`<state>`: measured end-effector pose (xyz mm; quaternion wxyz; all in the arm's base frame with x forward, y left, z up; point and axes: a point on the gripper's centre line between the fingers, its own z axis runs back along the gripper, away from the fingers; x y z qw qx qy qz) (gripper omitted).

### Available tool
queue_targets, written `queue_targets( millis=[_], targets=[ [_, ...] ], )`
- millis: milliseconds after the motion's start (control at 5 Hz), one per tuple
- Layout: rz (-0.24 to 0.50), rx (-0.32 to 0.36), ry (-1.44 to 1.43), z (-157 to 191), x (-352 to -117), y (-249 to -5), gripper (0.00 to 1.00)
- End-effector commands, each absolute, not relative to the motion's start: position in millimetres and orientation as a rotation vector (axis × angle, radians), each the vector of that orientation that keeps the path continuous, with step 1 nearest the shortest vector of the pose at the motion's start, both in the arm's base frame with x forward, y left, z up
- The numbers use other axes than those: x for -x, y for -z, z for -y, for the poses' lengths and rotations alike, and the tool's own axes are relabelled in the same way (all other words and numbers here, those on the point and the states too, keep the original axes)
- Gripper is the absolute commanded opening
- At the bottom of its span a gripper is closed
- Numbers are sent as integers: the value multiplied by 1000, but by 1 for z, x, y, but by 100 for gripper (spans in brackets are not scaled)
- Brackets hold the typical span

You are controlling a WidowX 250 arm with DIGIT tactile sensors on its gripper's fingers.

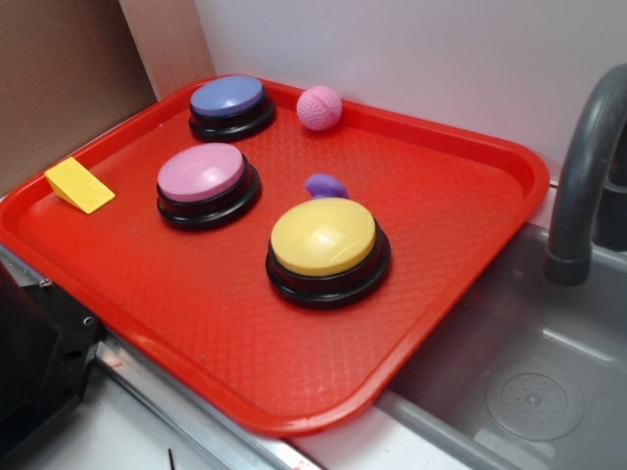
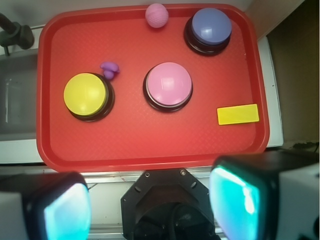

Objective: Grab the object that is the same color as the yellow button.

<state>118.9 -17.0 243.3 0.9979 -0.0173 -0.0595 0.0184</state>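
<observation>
The object, a small bright yellow wedge [image 1: 78,184], lies near the left corner of the red tray [image 1: 294,416]. In the wrist view the wedge [image 2: 238,114] is at the tray's right side, ahead of my right finger. The yellow button [image 1: 324,240] [image 2: 86,95], pale yellow dome on a black base, stands mid-tray. My gripper [image 2: 150,207] hangs high over the robot base, short of the tray's near rim [image 2: 150,162]. Its jaws are open and wide apart, with nothing between the teal pads [image 2: 235,200]. The exterior view does not show the gripper.
A pink button [image 1: 203,176], a blue-purple button [image 1: 229,101], a pink ball [image 1: 319,107] and a small purple piece [image 1: 326,185] share the tray. A grey sink [image 1: 529,372] with a faucet [image 1: 583,176] lies to the right. Cardboard [image 1: 59,78] stands behind the left side.
</observation>
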Motion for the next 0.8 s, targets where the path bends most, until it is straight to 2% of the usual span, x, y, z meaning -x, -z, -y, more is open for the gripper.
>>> queue_targets(
  millis=[0, 200, 400, 600],
  targets=[
    [119, 35, -37, 17, -119, -243, 100],
    [38, 29, -139, -21, -147, -202, 100],
    [32, 28, -281, -51, -167, -176, 100],
    [19, -76, -523, -73, -169, -150, 100]
  ],
)
